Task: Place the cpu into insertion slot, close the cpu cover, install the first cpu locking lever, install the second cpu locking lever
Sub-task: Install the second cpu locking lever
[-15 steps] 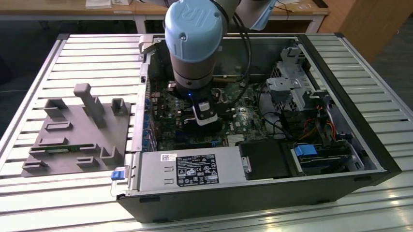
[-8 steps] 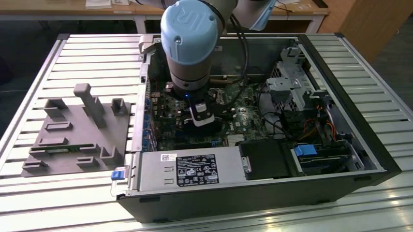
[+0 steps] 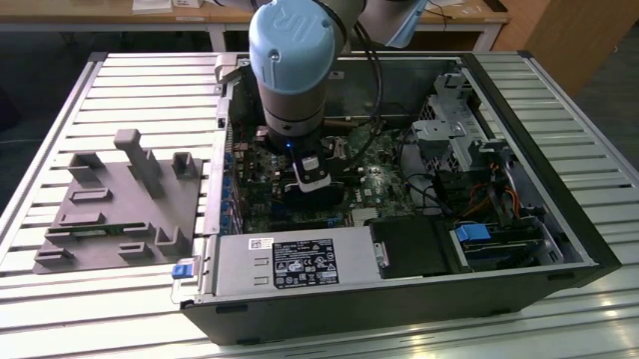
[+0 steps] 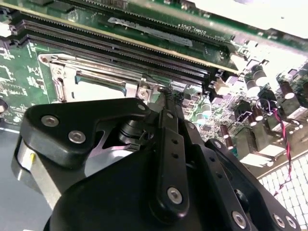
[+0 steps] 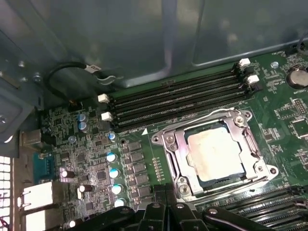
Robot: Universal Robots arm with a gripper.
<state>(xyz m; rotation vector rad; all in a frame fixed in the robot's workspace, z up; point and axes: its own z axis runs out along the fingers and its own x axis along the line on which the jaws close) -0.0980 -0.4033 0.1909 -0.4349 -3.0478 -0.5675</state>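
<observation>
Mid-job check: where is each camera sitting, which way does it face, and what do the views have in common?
Exterior view: off the arm, above and in front of the open computer case, looking down; the arm reaches in over the motherboard.
First wrist view: on the arm, looking down at the cpu seated under the cpu cover; end effector linkage at the edge.
Second wrist view: low behind the end effector, looking along the board.
Both wrist views share the insertion slot and memory slots.

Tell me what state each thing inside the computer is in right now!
cpu: lying flat in the insertion slot.
insertion slot: filled by the chip.
cpu cover: closed down around the chip.
memory slots: empty.
computer case: side open, lying flat.
claw: hovering beside the socket.
</observation>
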